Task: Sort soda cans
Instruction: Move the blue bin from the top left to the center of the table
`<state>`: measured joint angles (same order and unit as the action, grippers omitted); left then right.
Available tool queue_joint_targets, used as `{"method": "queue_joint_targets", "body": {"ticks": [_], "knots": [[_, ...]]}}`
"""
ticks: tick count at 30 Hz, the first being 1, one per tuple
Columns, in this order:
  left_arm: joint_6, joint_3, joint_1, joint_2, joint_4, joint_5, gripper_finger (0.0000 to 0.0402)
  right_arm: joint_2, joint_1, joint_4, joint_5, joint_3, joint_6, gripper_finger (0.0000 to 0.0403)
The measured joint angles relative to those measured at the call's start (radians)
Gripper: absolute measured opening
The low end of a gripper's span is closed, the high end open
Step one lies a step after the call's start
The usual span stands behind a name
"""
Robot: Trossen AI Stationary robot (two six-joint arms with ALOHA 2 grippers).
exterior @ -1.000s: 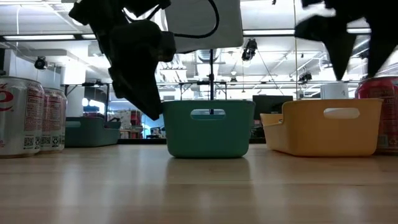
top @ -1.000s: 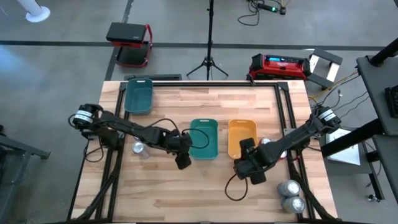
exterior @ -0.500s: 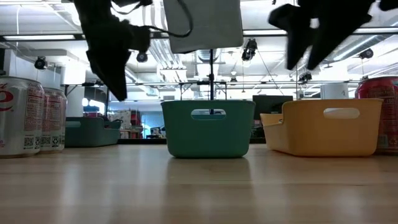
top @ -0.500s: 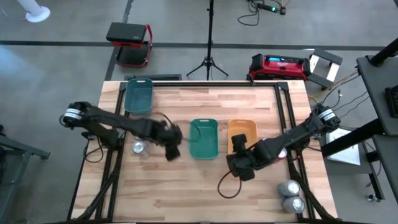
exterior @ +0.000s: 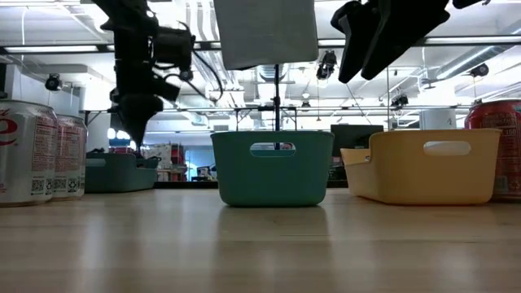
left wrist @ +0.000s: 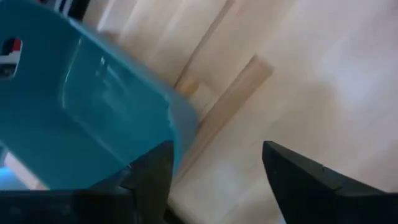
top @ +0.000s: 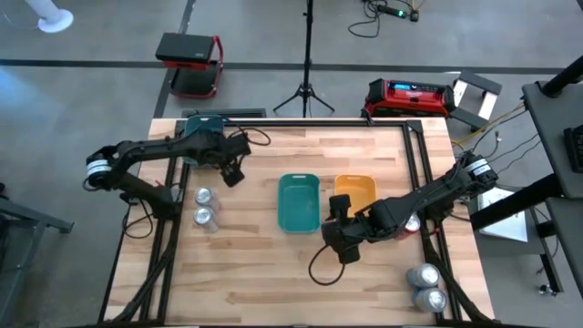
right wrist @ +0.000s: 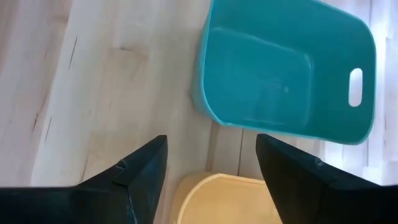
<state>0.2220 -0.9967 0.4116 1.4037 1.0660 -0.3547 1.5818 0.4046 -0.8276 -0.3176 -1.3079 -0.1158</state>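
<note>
- Nearest the front edge of the wooden table (top: 273,282), two silver-grey soda cans (top: 424,286) stand upright together at the front right corner.
- The right gripper (top: 333,239) hangs in the air above the table just in front of the green tray (top: 298,202) and the orange tray (top: 354,193), which sit side by side mid-table; its fingers (right wrist: 138,177) are spread apart with nothing between them.
- A red can (top: 413,223) stands just right of the orange tray, partly hidden by the right arm.
- Two more silver-grey cans (top: 203,206) stand close together near the left edge.
- Farther back, the left gripper (top: 232,169) hovers beside the teal tray (top: 202,138) at the far left corner, its fingers (left wrist: 149,180) parted and holding nothing.
</note>
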Motion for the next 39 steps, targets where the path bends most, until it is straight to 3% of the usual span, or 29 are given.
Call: {"method": "queue_joint_targets", "body": {"ticks": [8,19,21,25,29,35,39], "knots": [[-0.069,0.005,0.091,0.024,0.024,-0.003,0.0249,0.0,-0.014,-0.012,0.002,0.0,-0.075,0.0239],[-0.11,0.103,0.171,0.093,-0.074,0.012,0.0231,0.0,0.021,-0.038,0.01,0.001,-0.207,0.0229],[-0.109,0.109,0.171,0.1,-0.08,0.053,0.0224,0.0,0.028,-0.037,0.011,0.001,-0.22,0.0231],[-0.104,0.108,0.171,0.134,-0.077,0.225,0.0142,0.0,0.034,-0.039,0.01,0.0,-0.226,0.0227],[-0.098,0.084,0.17,0.162,-0.08,0.177,0.0024,0.0,0.036,-0.039,0.005,0.0,-0.227,0.022],[-0.101,-0.029,0.159,0.17,-0.089,0.152,0.0006,0.0,0.036,-0.039,0.002,0.0,-0.224,0.0221],[-0.059,-0.119,0.104,0.17,-0.094,0.211,0.0001,0.0,0.036,-0.047,0.002,0.0,-0.223,0.0219]]}}
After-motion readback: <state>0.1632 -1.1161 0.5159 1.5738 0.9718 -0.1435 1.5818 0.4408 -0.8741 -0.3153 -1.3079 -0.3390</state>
